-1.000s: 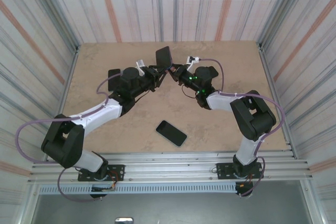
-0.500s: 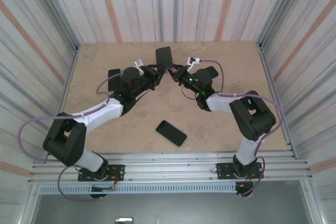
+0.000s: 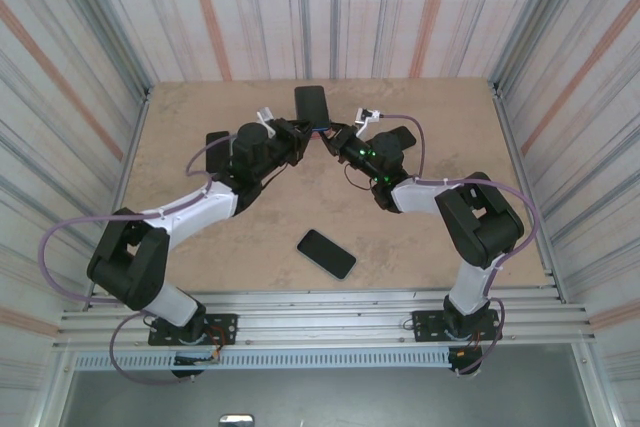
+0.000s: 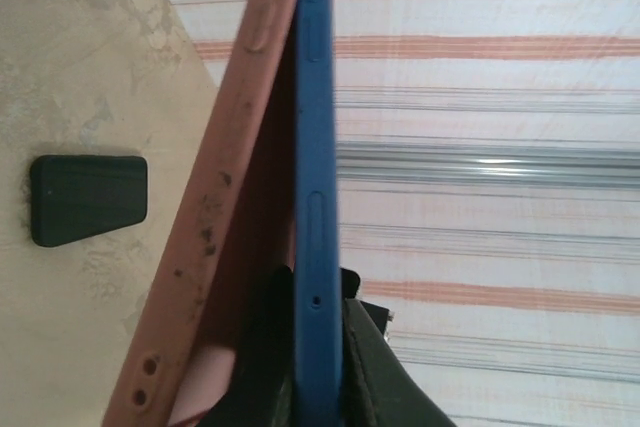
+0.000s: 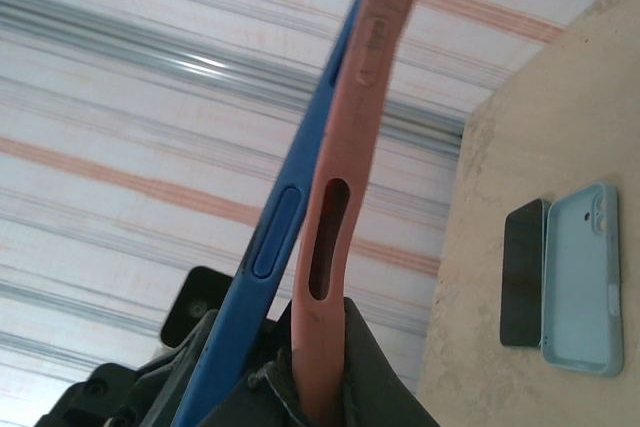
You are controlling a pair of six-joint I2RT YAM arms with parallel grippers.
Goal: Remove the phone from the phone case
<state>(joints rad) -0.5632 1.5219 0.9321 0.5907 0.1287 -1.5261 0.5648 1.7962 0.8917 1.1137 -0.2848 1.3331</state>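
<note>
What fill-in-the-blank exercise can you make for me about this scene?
1. The left gripper is shut on the ____ phone.
2. The right gripper is shut on the pink case, partly peeled off the ____.
3. A black phone lies flat on the ____.
Missing words: blue; phone; table.

Black phone [image 3: 326,253] lying flat near the front of the tan table [image 3: 400,247], screen dark, set at an angle. In the right wrist view, a light blue case [image 5: 581,277] lies just beside another dark phone [image 5: 523,272] — side by side, flat. Left wrist view: a black block [image 4: 88,199] on the table. Striped walls [image 3: 330,7] all round.
</note>
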